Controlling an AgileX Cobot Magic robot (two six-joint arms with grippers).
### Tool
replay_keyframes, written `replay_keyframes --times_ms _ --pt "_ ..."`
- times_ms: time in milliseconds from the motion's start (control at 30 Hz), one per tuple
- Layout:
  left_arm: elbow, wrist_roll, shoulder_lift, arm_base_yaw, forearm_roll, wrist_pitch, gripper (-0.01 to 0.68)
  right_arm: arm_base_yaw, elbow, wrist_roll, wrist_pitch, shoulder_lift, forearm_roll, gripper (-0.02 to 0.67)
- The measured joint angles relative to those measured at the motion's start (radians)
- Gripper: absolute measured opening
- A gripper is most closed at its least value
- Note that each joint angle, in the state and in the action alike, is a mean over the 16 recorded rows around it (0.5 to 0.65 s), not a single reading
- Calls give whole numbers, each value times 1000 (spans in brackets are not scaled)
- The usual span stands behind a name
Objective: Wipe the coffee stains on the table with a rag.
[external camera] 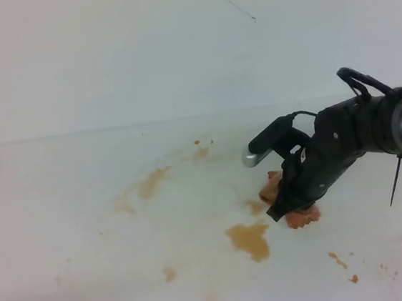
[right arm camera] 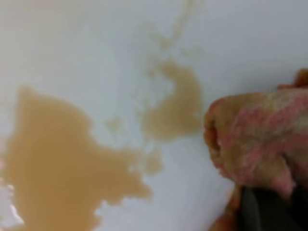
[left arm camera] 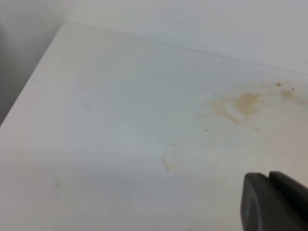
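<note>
High view: the right hand [external camera: 287, 206] is seen lowered onto the rag [external camera: 301, 216], a pinkish-orange wad lying on the white desk [external camera: 63, 208], just right of the big brown coffee blotch [external camera: 250, 239]. The rag is partly hidden under the hand; its fingers appear closed on it. Fainter smears [external camera: 151, 184] are spread toward the far left, and specks [external camera: 338, 258] are noted near the front right.

Left wrist view: only a dark edge of the left hand [left arm camera: 274, 202] is shown at the lower right, above bare desk; whether it is apart or together cannot be told. A pale tan smear [left arm camera: 243, 103] is visible further off.

Right wrist view: the rag [right arm camera: 262, 139] is seen bunched at the right, clamped from below by a dark finger [right arm camera: 264, 211], already tan-stained at its leading edge. The large blotch [right arm camera: 57, 163] and a smaller pool [right arm camera: 175, 106] lie close ahead.

Handling, as judged: the rag is soft, light and limp, likely heavier where wet. It is best held at the bunched rear, leaving the front free to drag.
</note>
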Motion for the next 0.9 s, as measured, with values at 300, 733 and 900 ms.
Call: replay_keyframes --times_ms 300,733,900 --pt "0 0 0 0 0 0 -3 75 -29 -118 82 27 101 36" --pt "0 0 0 0 0 0 -3 179 -29 -229 183 29 312 36" --pt "0 0 0 0 0 0 -3 191 -26 -299 194 16 428 36"
